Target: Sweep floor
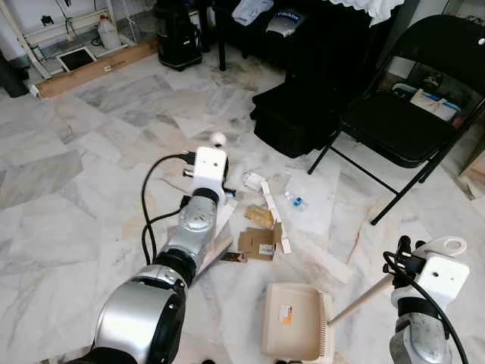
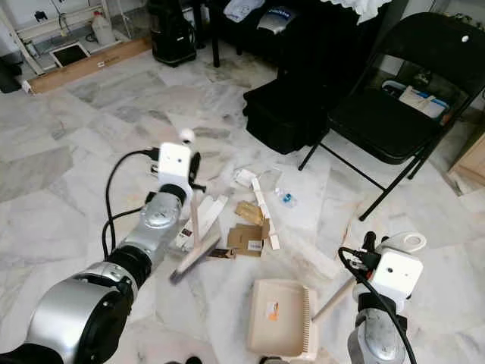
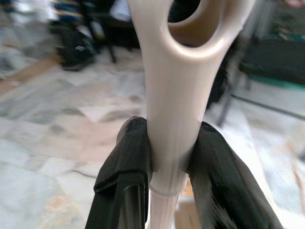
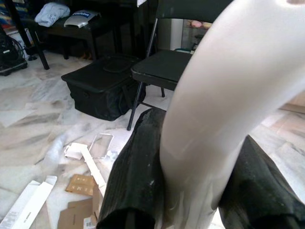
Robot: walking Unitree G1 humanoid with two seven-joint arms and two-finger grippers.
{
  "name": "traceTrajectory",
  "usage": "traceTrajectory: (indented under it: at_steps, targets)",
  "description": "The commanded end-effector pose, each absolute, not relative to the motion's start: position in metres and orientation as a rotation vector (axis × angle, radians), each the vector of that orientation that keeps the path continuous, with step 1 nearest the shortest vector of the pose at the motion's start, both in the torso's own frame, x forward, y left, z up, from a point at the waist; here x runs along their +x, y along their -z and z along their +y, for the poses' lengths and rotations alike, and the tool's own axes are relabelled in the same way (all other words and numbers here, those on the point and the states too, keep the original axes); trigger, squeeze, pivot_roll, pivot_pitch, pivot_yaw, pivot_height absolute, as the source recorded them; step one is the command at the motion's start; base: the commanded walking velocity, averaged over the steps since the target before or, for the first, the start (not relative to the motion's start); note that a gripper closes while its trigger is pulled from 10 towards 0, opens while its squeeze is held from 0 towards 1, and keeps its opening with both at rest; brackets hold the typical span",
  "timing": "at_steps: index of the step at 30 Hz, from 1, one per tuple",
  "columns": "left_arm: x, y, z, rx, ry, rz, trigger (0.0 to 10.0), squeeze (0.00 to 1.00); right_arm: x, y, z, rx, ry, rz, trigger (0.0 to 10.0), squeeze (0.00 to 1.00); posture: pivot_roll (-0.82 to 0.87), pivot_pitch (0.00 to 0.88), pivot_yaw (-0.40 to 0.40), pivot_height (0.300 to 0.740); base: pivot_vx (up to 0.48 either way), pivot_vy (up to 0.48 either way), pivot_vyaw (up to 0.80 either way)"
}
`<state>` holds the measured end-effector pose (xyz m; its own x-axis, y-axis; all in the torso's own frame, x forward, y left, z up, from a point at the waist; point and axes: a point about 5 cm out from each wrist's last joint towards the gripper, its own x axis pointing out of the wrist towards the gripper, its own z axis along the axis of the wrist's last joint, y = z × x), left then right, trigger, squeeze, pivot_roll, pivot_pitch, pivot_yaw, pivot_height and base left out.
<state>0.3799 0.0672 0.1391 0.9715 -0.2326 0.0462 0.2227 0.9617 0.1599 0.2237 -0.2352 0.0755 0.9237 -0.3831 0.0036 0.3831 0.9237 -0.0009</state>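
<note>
My left gripper [image 3: 167, 160] is shut on the cream handle of a hand brush [image 2: 194, 256]. The brush head rests tilted on the marble floor, just left of the litter. That litter is brown cardboard pieces [image 1: 258, 241], white paper strips [image 1: 268, 199] and a small clear plastic scrap [image 1: 295, 201], lying together mid-floor. My right gripper [image 4: 190, 167] is shut on the long handle [image 1: 361, 299] of a cream dustpan [image 1: 292, 322]. The dustpan lies flat on the floor just nearer me than the litter, handle angled toward the upper right.
A black folding chair [image 1: 402, 125] stands at the right, one leg reaching close to the litter. A black bag [image 1: 295, 117] sits on the floor behind the litter, in front of a dark table. Far left are a black vacuum [image 1: 179, 34] and a wooden plank [image 1: 98, 67].
</note>
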Motion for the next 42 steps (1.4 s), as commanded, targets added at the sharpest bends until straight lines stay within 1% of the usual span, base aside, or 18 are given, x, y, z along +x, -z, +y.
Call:
traceTrajectory:
  at_steps: [1, 8, 14, 17, 20, 23, 24, 29, 31, 34, 36, 37, 39, 40, 42]
  targets:
    - [0.38, -0.144, 0.058, 0.187, 0.304, -0.075, 10.0, 0.0, 0.222, -0.084, -0.24, -0.017, 0.404, -0.044, 10.0, 0.0, -0.29, 0.138, 0.014, 0.74, 0.0, 0.0, 0.0]
    - [0.376, -0.134, 0.068, 0.225, 0.35, -0.066, 10.0, 0.0, 0.228, -0.083, -0.234, -0.007, 0.389, -0.044, 10.0, 0.0, -0.26, 0.133, 0.014, 0.74, 0.0, 0.0, 0.0]
    - [0.375, -0.133, 0.095, 0.227, 0.358, -0.106, 10.0, 0.0, 0.23, -0.083, -0.23, 0.0, 0.379, -0.045, 10.0, 0.0, -0.25, 0.131, 0.016, 0.74, 0.0, 0.0, 0.0]
    - [0.374, -0.14, 0.11, 0.246, 0.354, -0.154, 10.0, 0.0, 0.23, -0.082, -0.23, 0.002, 0.377, -0.042, 10.0, 0.0, -0.24, 0.133, 0.015, 0.74, 0.0, 0.0, 0.0]
    - [0.374, -0.164, 0.126, 0.25, 0.311, -0.27, 10.0, 0.0, 0.231, -0.081, -0.229, 0.004, 0.372, -0.041, 10.0, 0.0, -0.23, 0.132, 0.014, 0.74, 0.0, 0.0, 0.0]
    - [0.374, -0.179, 0.131, 0.218, 0.276, -0.333, 10.0, 0.0, 0.232, -0.081, -0.229, 0.006, 0.37, -0.041, 10.0, 0.0, -0.23, 0.131, 0.014, 0.74, 0.0, 0.0, 0.0]
    - [0.375, -0.191, 0.133, 0.191, 0.253, -0.382, 10.0, 0.0, 0.233, -0.081, -0.228, 0.007, 0.368, -0.041, 10.0, 0.0, -0.22, 0.13, 0.014, 0.74, 0.0, 0.0, 0.0]
    - [0.377, -0.215, 0.128, 0.154, 0.21, -0.476, 10.0, 0.0, 0.234, -0.082, -0.225, 0.01, 0.363, -0.045, 10.0, 0.0, -0.23, 0.125, 0.016, 0.74, 0.0, 0.0, 0.0]
    - [0.378, -0.214, 0.125, 0.143, 0.202, -0.47, 10.0, 0.0, 0.233, -0.082, -0.225, 0.01, 0.364, -0.046, 10.0, 0.0, -0.23, 0.122, 0.019, 0.74, 0.0, 0.0, 0.0]
    - [0.382, -0.206, 0.111, 0.102, 0.211, -0.431, 10.0, 0.0, 0.232, -0.082, -0.227, 0.008, 0.369, -0.049, 10.0, 0.0, -0.25, 0.123, 0.022, 0.74, 0.0, 0.0, 0.0]
    - [0.383, -0.201, 0.098, 0.104, 0.237, -0.416, 10.0, 0.0, 0.23, -0.082, -0.228, 0.005, 0.373, -0.05, 10.0, 0.0, -0.26, 0.123, 0.026, 0.74, 0.0, 0.0, 0.0]
    - [0.383, -0.201, 0.098, 0.104, 0.237, -0.416, 10.0, 0.0, 0.23, -0.082, -0.228, 0.005, 0.373, -0.05, 10.0, 0.0, -0.26, 0.123, 0.026, 0.74, 0.0, 0.0, 0.0]
    - [0.384, -0.197, 0.084, 0.098, 0.257, -0.394, 10.0, 0.0, 0.226, -0.083, -0.232, -0.002, 0.388, -0.051, 10.0, 0.0, -0.28, 0.122, 0.031, 0.74, 0.0, 0.0, 0.0]
    - [0.384, -0.197, 0.084, 0.098, 0.257, -0.394, 10.0, 0.0, 0.226, -0.083, -0.232, -0.002, 0.388, -0.051, 10.0, 0.0, -0.28, 0.122, 0.031, 0.74, 0.0, 0.0, 0.0]
    - [0.384, -0.195, 0.076, 0.078, 0.267, -0.384, 10.0, 0.0, 0.224, -0.083, -0.234, -0.004, 0.396, -0.053, 10.0, 0.0, -0.29, 0.125, 0.033, 0.74, 0.0, 0.0, 0.0]
